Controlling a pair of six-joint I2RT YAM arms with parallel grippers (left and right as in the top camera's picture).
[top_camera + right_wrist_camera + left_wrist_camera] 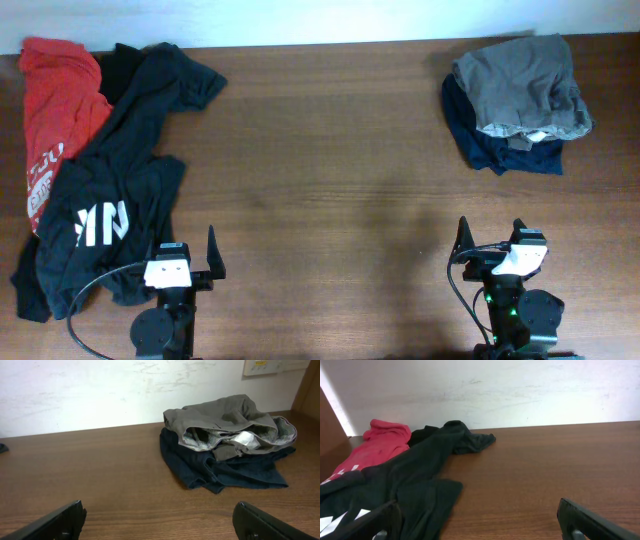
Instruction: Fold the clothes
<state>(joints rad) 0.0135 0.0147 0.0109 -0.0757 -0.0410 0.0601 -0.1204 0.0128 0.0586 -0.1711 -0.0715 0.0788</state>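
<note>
The clothes lie in two heaps. At the left, a large black T-shirt with white letters is spread crumpled, partly over a red shirt. In the left wrist view the black T-shirt and the red shirt lie ahead on the left. My left gripper is open at the front edge, its left finger over the black shirt's hem, holding nothing. A grey garment lies on a navy one at the back right. My right gripper is open and empty, well short of that heap.
The brown wooden table runs to a white wall at the back. A pale wall plate shows at the upper right of the right wrist view. Bare wood lies between the two heaps.
</note>
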